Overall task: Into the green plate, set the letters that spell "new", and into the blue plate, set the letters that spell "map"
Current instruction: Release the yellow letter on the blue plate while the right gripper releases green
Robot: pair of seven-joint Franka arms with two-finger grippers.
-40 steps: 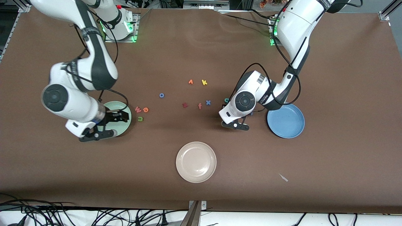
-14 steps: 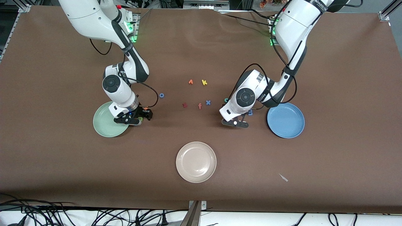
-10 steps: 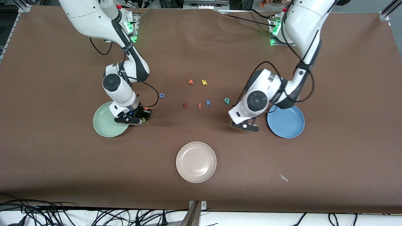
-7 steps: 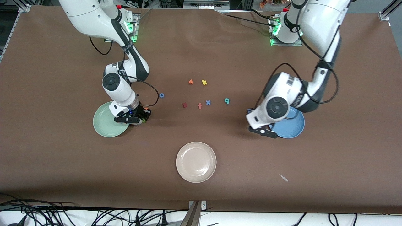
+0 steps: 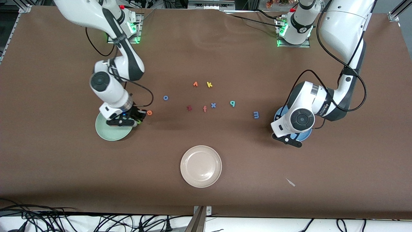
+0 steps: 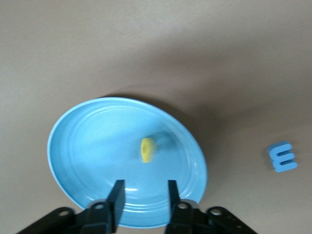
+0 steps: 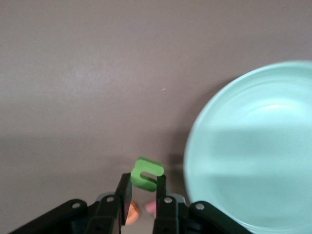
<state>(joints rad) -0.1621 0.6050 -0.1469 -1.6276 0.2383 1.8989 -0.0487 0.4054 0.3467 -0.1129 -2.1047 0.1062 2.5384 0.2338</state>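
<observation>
Pinching the n [image 7: 146,174] by its outer edges, the right gripper [image 7: 142,194] hangs beside the green plate [image 7: 253,146], foam light and squashy, while the left gripper [image 6: 145,196], parted and empty, hovers over the a [image 6: 146,149] in the blue plate [image 6: 87,146].

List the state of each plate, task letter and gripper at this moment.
Pale green plate: empty.
Medium-blue plate: yellow foam a in it.
Beige plate: empty.
Green foam n: held by the right gripper, off the plate.
Blue foam m, teal p, orange e: on the table.
Left gripper: open, empty, over the blue plate.
</observation>
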